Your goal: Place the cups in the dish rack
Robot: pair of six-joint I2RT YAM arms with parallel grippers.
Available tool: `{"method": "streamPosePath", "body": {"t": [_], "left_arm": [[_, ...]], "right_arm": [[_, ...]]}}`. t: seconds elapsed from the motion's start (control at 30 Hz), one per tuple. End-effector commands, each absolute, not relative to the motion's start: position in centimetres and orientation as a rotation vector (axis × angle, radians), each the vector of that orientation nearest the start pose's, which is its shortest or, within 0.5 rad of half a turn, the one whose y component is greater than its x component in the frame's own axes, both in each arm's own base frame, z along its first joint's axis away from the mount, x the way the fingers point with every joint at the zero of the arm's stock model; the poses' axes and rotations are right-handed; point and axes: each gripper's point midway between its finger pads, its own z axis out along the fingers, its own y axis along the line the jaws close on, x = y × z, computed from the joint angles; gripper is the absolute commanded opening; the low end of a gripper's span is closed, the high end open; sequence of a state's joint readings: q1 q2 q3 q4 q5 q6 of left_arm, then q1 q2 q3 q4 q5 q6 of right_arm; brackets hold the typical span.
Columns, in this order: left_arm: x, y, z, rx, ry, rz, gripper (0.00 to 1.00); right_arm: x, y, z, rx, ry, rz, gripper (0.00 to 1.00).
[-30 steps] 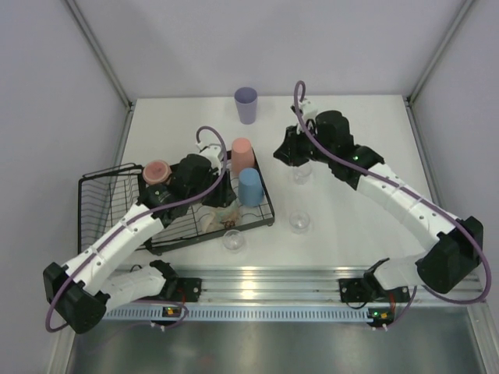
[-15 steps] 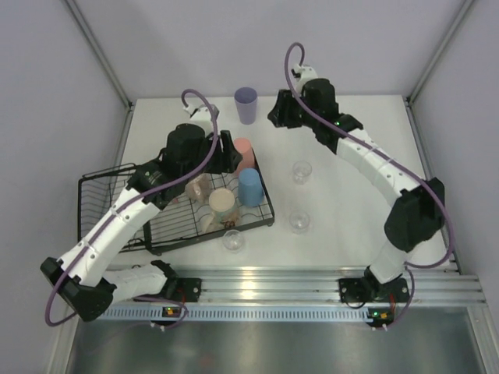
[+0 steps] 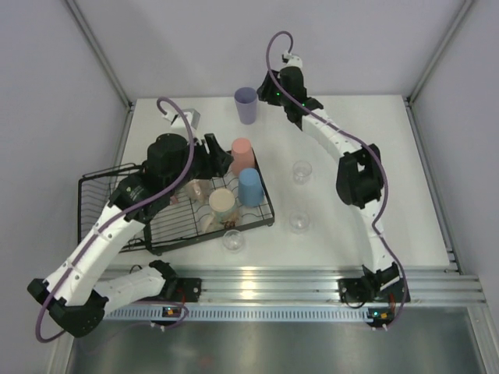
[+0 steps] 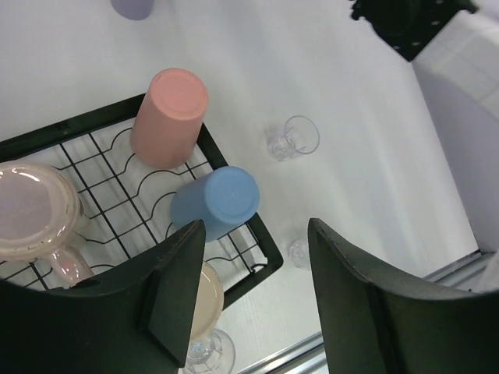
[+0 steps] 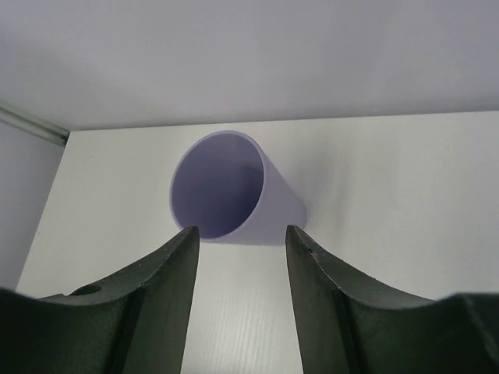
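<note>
The lavender tumbler (image 3: 245, 104) stands upright at the far table edge. My right gripper (image 3: 270, 97) is open just right of it, and in the right wrist view the tumbler (image 5: 234, 191) lies just beyond the open gripper (image 5: 242, 234). The black dish rack (image 3: 93, 183) holds the salmon tumbler (image 3: 242, 149), blue tumbler (image 3: 249, 187), cream mug (image 3: 222, 202) and pink mug (image 3: 198, 188). My left gripper (image 3: 219, 159) hovers open and empty above the rack (image 4: 271, 246); its wrist view shows the salmon (image 4: 170, 117) and blue (image 4: 217, 201) tumblers beyond its open gripper (image 4: 253, 234).
Three clear glasses stand on the table: one right of the rack (image 3: 302, 171), one nearer (image 3: 299, 222), and one at the rack's front corner (image 3: 233, 240). Walls close the table at the back and sides. The right arm spans the table's right half.
My right arm has swung from the clear glass at mid-table to the far edge beside the lavender tumbler. My left gripper has risen and drawn back from the rack, leaving the mugs in it.
</note>
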State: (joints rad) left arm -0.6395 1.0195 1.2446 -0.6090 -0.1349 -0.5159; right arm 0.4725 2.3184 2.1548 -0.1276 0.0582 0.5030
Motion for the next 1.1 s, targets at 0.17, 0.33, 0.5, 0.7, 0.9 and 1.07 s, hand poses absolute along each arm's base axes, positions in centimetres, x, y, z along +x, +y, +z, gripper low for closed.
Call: {"method": "streamPosePath", "body": {"t": [0.17,0.33,0.5,0.7,0.9,1.07], "left_arm": [[25.0,-19.4,32.7,0.041,1.984,-0.707,0.61],[24.6,-19.2,32.2,0.050,1.988,-0.706,0.61],[24.3,-18.6,31.5,0.045,1.990,-0.681,0.61],[24.1,-18.1,31.3,0.040,1.983,-0.667,0.61],[23.9,-17.8,31.7,0.036,1.967,-0.669,0.61],[23.7,-17.6,31.5,0.020,1.967,-0.669,0.61]], "right_arm": [[64.1,33.5,24.2,0.197,1.695,0.723,0.49],[65.0,34.1,21.6,0.218,1.706,0.727,0.49],[65.5,35.0,20.8,0.200,1.701,0.746,0.48],[65.2,35.1,19.2,0.185,1.751,0.703,0.42],[63.9,35.7,17.6,0.094,1.846,0.705,0.29],[63.0,35.1,16.2,0.068,1.910,0.664,0.25]]}}
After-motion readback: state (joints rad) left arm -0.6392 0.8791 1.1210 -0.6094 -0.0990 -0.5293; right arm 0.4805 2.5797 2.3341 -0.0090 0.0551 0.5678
